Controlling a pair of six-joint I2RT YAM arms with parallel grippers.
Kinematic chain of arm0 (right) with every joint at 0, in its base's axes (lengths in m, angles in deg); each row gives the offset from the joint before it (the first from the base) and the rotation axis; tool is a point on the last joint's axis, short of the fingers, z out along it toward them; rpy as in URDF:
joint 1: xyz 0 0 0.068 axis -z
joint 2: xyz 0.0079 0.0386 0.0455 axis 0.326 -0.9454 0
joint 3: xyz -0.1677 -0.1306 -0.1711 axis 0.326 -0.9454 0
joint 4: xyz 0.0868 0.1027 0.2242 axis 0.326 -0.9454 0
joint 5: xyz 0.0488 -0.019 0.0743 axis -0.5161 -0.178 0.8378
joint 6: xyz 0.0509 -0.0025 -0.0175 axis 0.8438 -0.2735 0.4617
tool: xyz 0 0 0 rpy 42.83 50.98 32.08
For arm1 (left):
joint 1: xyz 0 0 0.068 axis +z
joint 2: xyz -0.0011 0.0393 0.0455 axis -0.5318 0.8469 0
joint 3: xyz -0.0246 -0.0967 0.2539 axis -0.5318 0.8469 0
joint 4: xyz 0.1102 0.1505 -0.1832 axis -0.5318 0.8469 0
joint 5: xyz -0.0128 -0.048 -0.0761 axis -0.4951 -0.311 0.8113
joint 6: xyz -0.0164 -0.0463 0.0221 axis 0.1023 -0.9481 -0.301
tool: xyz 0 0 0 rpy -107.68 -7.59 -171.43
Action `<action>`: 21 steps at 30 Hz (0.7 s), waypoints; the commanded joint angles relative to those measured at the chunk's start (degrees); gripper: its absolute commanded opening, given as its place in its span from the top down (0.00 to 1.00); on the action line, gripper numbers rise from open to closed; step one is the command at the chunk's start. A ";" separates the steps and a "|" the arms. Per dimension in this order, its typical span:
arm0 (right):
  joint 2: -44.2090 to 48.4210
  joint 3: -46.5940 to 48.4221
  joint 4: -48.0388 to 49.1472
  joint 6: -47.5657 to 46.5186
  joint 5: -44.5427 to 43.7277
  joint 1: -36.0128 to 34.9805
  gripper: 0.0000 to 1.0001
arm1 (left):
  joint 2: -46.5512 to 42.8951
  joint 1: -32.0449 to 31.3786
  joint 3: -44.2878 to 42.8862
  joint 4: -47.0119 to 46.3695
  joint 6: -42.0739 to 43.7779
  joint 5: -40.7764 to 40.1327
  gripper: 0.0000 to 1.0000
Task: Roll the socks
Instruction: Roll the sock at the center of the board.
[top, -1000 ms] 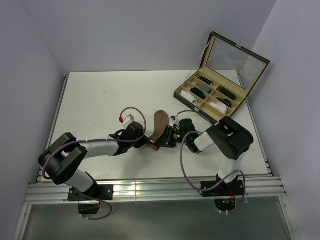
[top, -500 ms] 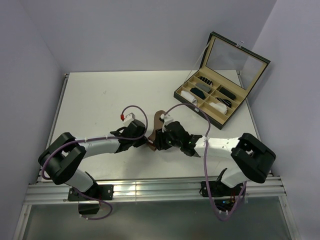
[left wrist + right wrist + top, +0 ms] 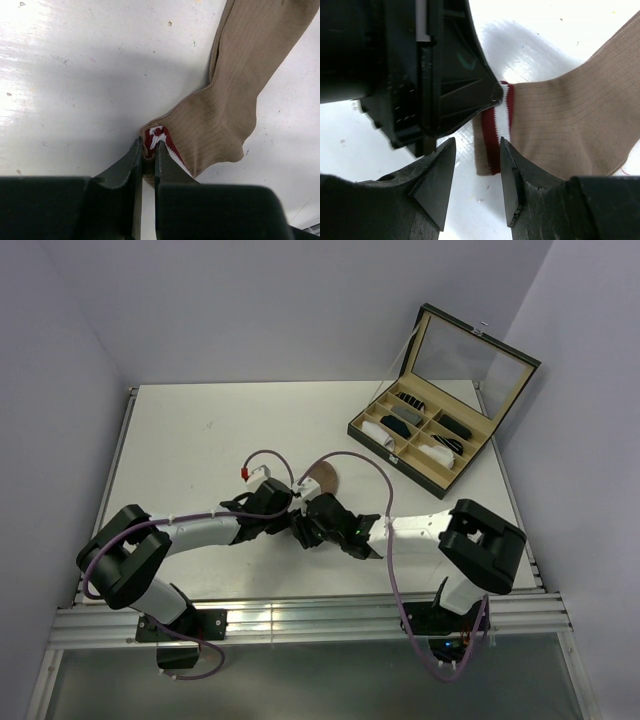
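- Above the worktop (image 3: 200,440), top view: my left end effector (image 3: 292,523) and right end effector (image 3: 310,526) meet at the near end of the tan sock (image 3: 323,478). I see no white sock laid out.
- Left wrist: my left jaws are narrow, pinching the red-and-white cuff (image 3: 159,140). The rest of the sock lies flat, unrolled.
- Right wrist: my right jaws stand partly apart, straddling the cuff's corner and gripping nothing. I judge the rolling barely begun, with nearly all of it left.

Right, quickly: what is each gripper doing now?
Left gripper: shut on the tan sock, at its striped cuff.
Right gripper: open, holding nothing, poised at the cuff's edge.
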 commanded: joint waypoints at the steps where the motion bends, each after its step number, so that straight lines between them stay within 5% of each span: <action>1: -2.28 3.10 1.21 -2.71 -2.48 -1.13 0.52 | 0.56 0.36 -1.08 3.08 1.60 -1.03 1.00; 13: -8.26 3.02 -3.10 -0.26 -3.54 -1.92 0.61 | -0.75 1.68 -0.11 2.03 1.52 0.37 1.00; 17: -9.84 3.89 -4.41 0.45 -3.36 -1.92 0.82 | -1.37 2.56 0.42 0.45 1.08 1.96 0.94; 21: -9.58 4.07 -4.15 1.93 -1.08 -1.57 1.00 | -3.39 2.74 1.56 -0.35 0.38 2.14 0.72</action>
